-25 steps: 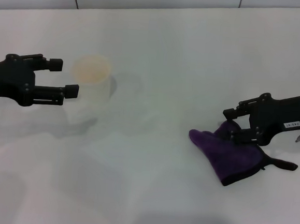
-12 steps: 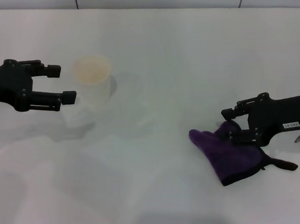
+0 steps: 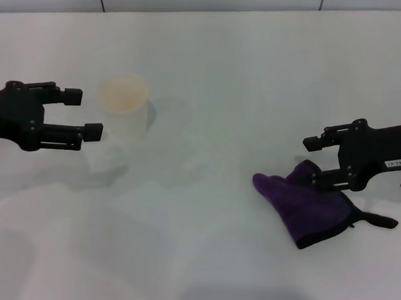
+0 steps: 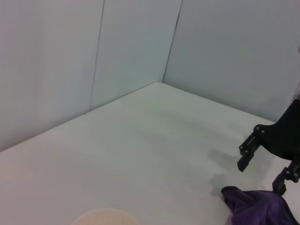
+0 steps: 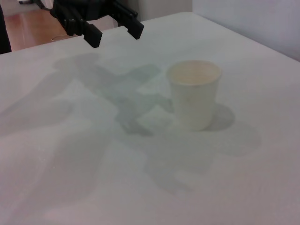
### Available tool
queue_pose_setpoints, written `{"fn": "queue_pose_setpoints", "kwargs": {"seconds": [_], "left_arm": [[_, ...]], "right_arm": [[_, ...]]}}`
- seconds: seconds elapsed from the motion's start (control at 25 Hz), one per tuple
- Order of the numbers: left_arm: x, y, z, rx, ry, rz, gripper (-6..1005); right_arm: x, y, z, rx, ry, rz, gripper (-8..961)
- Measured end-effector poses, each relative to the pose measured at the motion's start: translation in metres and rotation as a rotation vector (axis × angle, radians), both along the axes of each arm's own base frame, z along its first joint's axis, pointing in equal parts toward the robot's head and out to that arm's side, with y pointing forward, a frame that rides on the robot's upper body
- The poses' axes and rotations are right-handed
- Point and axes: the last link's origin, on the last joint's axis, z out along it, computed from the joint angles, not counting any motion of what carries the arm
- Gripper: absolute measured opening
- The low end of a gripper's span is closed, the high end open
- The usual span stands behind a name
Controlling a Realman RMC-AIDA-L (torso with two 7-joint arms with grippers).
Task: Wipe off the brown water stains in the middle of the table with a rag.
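Note:
The dark purple rag (image 3: 312, 208) lies flat on the white table (image 3: 199, 261) at the right, also seen in the left wrist view (image 4: 260, 209). My right gripper (image 3: 312, 159) hovers open at the rag's far edge, its lower fingertip close to the cloth; the left wrist view shows this gripper (image 4: 261, 174) just behind the rag. At the left, my left gripper (image 3: 84, 114) is open and holds nothing, just beside a pale cup; the right wrist view shows it (image 5: 115, 35) too. No brown water stains show in any view.
A pale translucent cup (image 3: 124, 106) with a beige rim stands upright left of the table's middle, seen also in the right wrist view (image 5: 194, 93). A wall runs along the table's far edge (image 3: 211, 12).
The right gripper's fingers have spread wider and drawn back slightly to the right; the rag has stayed on the table. My left gripper has stayed in place beside the cup.

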Motion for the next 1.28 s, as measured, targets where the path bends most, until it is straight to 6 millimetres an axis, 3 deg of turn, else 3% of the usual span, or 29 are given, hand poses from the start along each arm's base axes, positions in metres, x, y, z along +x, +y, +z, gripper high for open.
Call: {"fn": "queue_pose_setpoints", "kwargs": {"seconds": [0.2, 0.4, 0.64, 1.28], "left_arm": [[0.000, 0.000, 0.000, 0.000, -0.002, 0.002, 861], [0.000, 0.000, 0.000, 0.000, -0.004, 0.007, 861], [0.001, 0.001, 0.000, 0.000, -0.007, 0.005, 861], [0.000, 0.001, 0.000, 0.012, -0.014, 0.008, 861]], "right_arm": [[0.002, 0.001, 0.005, 0.016, 0.015, -0.014, 668], [0.002, 0.001, 0.008, 0.018, 0.027, -0.019, 708], [0.003, 0.002, 0.011, 0.033, 0.036, -0.027, 868], [0.004, 0.001, 0.011, 0.028, 0.032, -0.031, 868]]}}
